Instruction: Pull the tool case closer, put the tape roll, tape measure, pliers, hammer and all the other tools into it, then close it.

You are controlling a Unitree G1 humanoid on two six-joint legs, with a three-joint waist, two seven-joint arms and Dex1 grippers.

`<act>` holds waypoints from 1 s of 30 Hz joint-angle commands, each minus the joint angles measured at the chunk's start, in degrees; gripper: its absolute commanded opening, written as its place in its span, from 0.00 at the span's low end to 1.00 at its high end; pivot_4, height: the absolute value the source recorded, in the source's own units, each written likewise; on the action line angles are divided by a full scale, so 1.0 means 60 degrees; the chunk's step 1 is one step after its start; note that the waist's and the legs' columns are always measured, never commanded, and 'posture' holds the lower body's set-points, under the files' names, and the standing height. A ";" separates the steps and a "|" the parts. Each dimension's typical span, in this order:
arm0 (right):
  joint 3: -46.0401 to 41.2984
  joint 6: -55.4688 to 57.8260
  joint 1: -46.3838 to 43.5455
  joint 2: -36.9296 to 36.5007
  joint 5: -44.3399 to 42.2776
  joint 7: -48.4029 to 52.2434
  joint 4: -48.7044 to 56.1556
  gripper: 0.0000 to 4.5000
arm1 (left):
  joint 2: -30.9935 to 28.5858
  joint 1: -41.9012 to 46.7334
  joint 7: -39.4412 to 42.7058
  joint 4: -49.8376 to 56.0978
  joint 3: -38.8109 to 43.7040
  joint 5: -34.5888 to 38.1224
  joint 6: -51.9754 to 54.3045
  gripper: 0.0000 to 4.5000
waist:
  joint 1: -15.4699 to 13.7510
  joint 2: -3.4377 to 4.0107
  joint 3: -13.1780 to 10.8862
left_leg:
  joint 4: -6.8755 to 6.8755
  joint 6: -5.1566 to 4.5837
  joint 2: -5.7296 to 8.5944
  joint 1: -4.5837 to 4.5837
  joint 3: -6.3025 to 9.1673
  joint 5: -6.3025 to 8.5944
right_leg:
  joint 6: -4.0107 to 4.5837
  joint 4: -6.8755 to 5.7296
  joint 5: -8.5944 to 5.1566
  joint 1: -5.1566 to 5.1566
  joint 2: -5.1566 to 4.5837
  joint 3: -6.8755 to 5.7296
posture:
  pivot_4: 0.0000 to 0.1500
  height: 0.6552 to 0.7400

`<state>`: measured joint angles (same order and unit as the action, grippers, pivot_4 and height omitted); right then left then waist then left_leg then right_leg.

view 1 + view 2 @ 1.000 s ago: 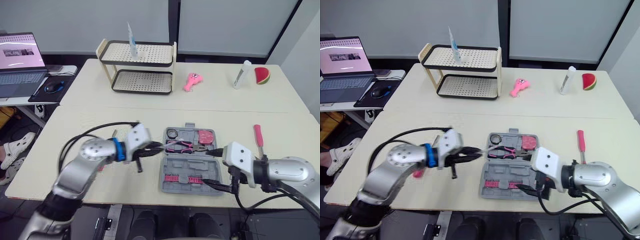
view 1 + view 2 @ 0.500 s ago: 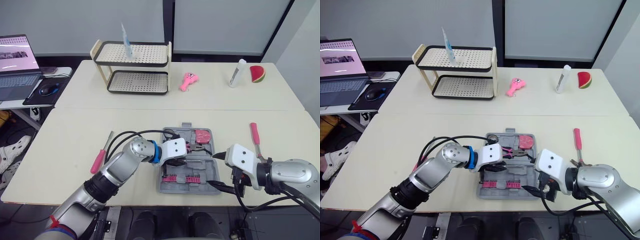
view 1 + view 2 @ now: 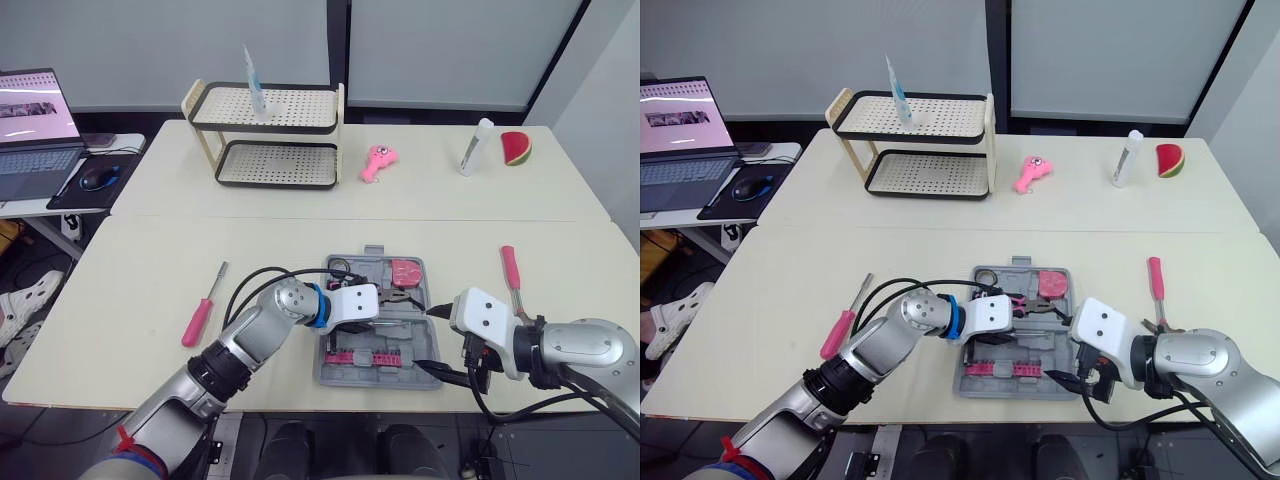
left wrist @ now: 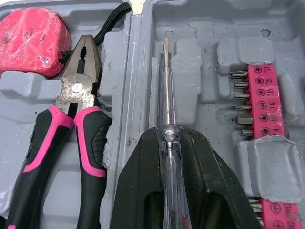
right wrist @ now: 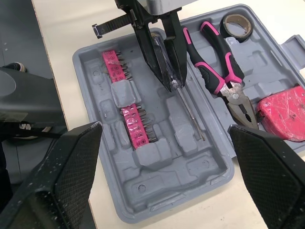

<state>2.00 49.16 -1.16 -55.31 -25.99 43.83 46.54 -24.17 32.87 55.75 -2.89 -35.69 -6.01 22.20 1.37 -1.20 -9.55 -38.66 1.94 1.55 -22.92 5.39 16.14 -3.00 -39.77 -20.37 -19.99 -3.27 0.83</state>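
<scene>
**Hazard: Screwdriver Seating Off Its Channel**

The left gripper [image 4: 170,138] is clamping the clear-handled screwdriver [image 4: 166,81] between narrowly set fingers. The shaft is pointing along the long moulded channel of the tool case [image 4: 209,52]. Whether the shaft is resting in that channel cannot be told.

The case is lying open at the near edge of the worktop, about midway along it. The pliers [image 4: 76,95], tape measure [image 4: 31,40] and tape roll [image 5: 237,21] are sitting in its far half. The bit strips [image 4: 264,100] are occupying the near half, beside the channel. The right gripper [image 3: 434,338] is waiting at the case's right end, fingers spread wide and holding nothing.

Likely faults from here:

- **Misseating.** If the tool is released while lying slightly askew, it is likely to end up riding on a ridge and blocking lid closure.
- **Neighbour disturbance.** The pliers' handles are lying just beside one left finger, so opening the fingers risks nudging the pliers out of their recess.
- **Case shift.** Nothing is bracing the case, so downward or sideways pressure could be sliding it towards the near edge.
- **Premature closing.** A pink screwdriver [image 3: 197,320] near the left edge and a pink-handled tool [image 3: 512,268] near the right edge are lying outside the case.
</scene>
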 commanded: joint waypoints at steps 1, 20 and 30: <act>-0.0106 -0.0042 -0.0037 -0.0076 -0.0051 -0.0005 0.0368 1.00 | 0.0168 0.0064 0.0012 0.0151 0.0195 -0.0009 -0.0062 0.05 | 0.0000 0.0000 0.0000 | 0.0000 0.0000 0.0000 0.0000 0.0000 0.0000 | 0.0000 0.0000 0.0000 0.0000 0.0000 0.0000 | 1.00 0.87; -0.0182 -0.0001 0.0004 0.0020 -0.0128 -0.0090 0.0398 1.00 | -0.0395 0.0439 0.0933 0.1178 0.1119 0.0639 0.0167 0.78 | 0.0013 0.0000 0.0000 | -0.0001 0.0001 -0.0001 0.0001 0.0002 0.0000 | 0.0000 -0.0001 0.0000 0.0001 0.0001 -0.0002 | 1.00 0.87; -0.0178 0.0043 0.0005 0.0049 -0.0170 -0.0134 0.0402 1.00 | -0.0566 0.0190 0.1175 0.1290 0.1115 0.0790 0.0400 0.10 | 0.0015 0.0000 0.0000 | -0.0002 0.0000 0.0000 0.0000 0.0001 0.0000 | 0.0000 0.0000 0.0000 0.0002 0.0000 -0.0001 | 1.00 0.87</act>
<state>1.92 49.44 -0.85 -55.13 -26.53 43.37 46.99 -27.59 34.18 62.65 2.58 -29.88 -2.15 24.23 1.46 -1.20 -9.55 -38.67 1.94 1.55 -22.92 5.39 16.14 -3.00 -39.77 -20.38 -19.98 -3.27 0.82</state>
